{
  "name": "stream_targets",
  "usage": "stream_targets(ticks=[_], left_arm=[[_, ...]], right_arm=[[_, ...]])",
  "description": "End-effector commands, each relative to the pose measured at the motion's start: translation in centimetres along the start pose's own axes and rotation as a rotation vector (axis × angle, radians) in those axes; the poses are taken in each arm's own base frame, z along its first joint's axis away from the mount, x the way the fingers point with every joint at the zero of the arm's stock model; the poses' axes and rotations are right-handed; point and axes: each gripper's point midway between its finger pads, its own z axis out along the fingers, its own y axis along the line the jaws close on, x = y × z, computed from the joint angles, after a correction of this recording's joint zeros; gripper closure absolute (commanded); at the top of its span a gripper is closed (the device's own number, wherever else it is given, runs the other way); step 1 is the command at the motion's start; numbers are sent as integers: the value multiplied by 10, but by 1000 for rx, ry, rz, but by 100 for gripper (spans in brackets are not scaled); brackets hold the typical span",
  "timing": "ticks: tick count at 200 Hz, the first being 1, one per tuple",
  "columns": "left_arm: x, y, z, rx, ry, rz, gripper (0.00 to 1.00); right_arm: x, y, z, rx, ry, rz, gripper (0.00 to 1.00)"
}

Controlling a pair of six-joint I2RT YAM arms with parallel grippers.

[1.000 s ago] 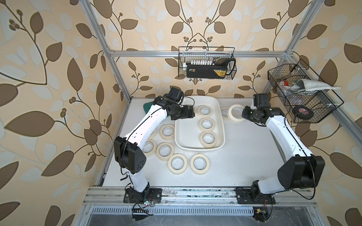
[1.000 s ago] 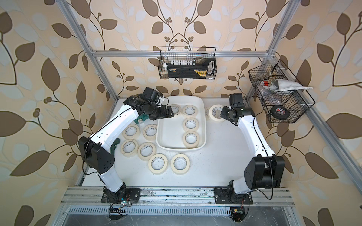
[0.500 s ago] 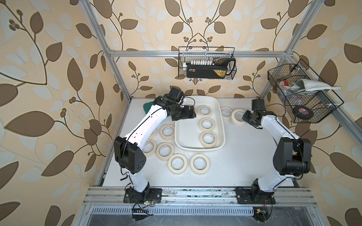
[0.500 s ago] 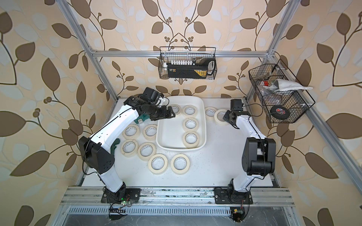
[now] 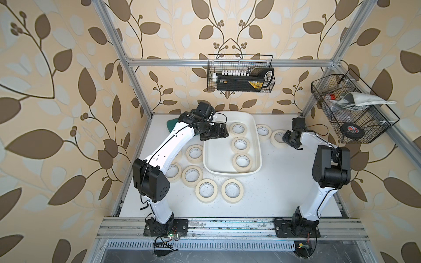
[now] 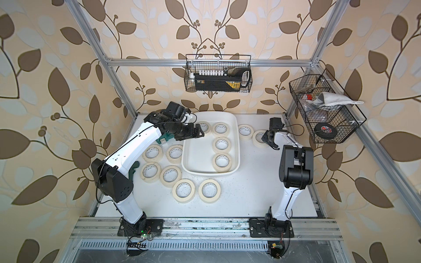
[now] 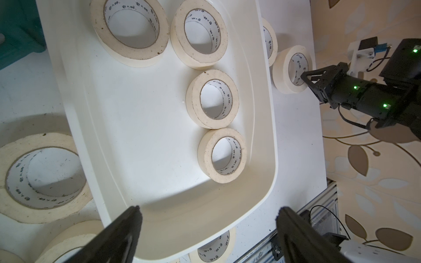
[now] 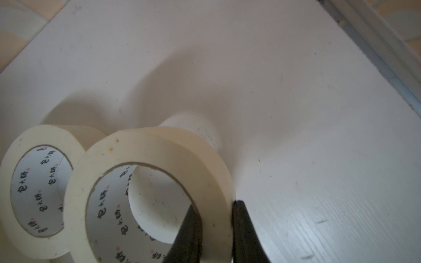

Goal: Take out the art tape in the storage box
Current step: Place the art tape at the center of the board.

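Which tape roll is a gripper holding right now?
The rightmost roll, outside the box: the right gripper pinches its wall. The left gripper is open, empty.

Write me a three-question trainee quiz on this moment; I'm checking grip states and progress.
1. How many art tape rolls lie inside the storage box?
2. True or false: the left gripper is shut on a roll.
3. The right gripper grips: A) the box's rim; B) the wall of a roll outside the box; C) nothing.
Key: 1. Four. 2. False: it is open and empty. 3. B.
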Motion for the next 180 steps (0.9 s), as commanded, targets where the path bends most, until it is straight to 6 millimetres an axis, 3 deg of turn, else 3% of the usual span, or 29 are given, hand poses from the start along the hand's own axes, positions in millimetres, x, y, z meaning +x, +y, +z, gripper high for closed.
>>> stream_targets(ticks=[1,98,138,180], left_arm=[[-1,4,3,-1,9,-21,4],[0,10,14,-18,36,-29,4],[-1,23,30,-67,45,-73,4],[-14,28,54,-114,60,-114,5]], right_arm=[[-28,16,1,-34,-73,34,100],[-39,23,39,16,-52,13,100],[-47,25,37,20,-47,5,80],[-53,28,12,-11,-71,13,62]])
